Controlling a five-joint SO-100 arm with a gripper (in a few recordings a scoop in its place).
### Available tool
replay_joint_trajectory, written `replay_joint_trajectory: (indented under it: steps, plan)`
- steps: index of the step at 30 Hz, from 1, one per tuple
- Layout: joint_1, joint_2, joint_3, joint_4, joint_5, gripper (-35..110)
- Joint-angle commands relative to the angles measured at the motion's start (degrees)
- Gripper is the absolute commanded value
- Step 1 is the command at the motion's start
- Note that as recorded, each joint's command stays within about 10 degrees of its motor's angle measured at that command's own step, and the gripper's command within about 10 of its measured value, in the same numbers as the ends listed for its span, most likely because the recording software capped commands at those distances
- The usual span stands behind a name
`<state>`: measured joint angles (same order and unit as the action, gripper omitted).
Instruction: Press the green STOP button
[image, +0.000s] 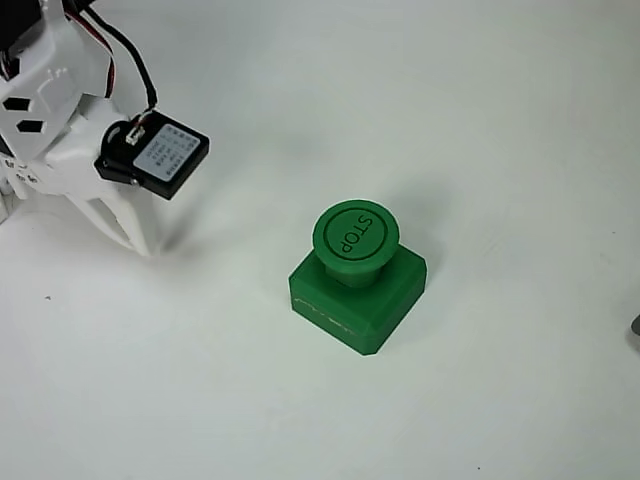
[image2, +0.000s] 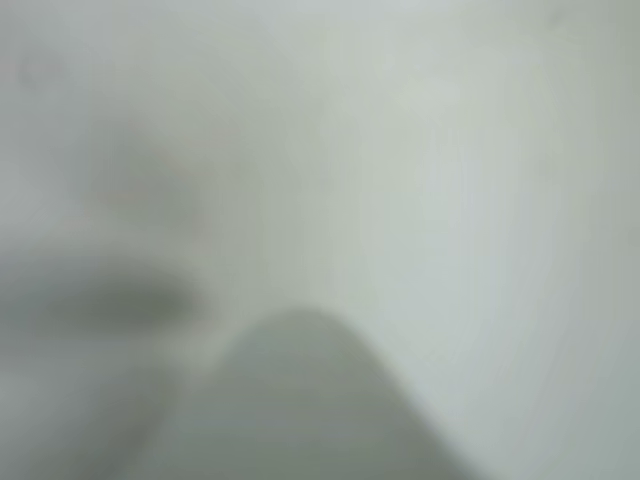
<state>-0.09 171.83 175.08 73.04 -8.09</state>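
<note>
Round green plastic mushroom-head STOP button (image: 355, 237) on its square chamfered base, mid white table (image: 500, 120), well right of white gripper (image: 135, 235). Looks rigid, light; press cap's top, no grasp. Jaw state: can't tell.

— What is the green STOP button (image: 356, 234) at the frame's centre made of?
— Matt plastic, with fine layer lines on its base.
— And the end effector (image: 135, 232) at upper left?
— Smooth white plastic, slightly glossy, carrying a black servo (image: 152, 158) with a paper label. The tabletop (image: 500, 130) looks smooth, matt white.
</note>
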Motion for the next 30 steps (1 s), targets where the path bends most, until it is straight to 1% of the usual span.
replay_joint_trajectory:
  steps: [1, 4, 30]
  plan:
    - [4.75, 9.74, 0.53, 1.67, 1.58, 4]
    - [4.75, 18.19, 0.53, 1.67, 1.58, 4]
    - [4.75, 18.19, 0.53, 1.67, 1.58, 4]
